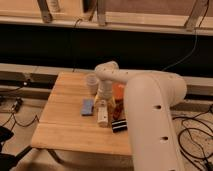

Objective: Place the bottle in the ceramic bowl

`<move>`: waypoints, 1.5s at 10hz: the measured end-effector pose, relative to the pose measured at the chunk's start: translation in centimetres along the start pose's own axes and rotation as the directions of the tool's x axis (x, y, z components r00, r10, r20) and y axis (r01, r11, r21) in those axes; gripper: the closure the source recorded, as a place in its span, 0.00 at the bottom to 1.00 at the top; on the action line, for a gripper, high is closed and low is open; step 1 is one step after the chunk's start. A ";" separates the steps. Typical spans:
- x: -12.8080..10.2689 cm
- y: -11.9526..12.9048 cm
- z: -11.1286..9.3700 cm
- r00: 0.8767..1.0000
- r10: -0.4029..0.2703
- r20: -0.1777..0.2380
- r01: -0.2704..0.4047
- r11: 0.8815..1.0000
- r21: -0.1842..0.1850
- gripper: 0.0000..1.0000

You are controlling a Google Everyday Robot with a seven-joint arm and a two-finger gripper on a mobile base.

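The white bottle (102, 114) is on the wooden table (65, 125), just right of a blue object, and I cannot tell whether it stands or lies. The orange-red ceramic bowl (118, 92) sits behind and to the right of it, mostly hidden by my arm. My gripper (104, 98) hangs down from the wrist directly over the top of the bottle, between the bowl and a pale cup. I cannot tell whether it touches the bottle.
A pale translucent cup (91, 81) stands at the back of the table. A flat blue object (88, 106) lies left of the bottle. A black object (119, 125) and a small red thing (119, 108) lie to the right. My large white arm (150, 120) covers the table's right side.
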 end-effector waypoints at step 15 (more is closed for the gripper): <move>-2.3 -0.1 -14.3 0.956 -0.042 0.291 0.057 0.997 -0.044 1.00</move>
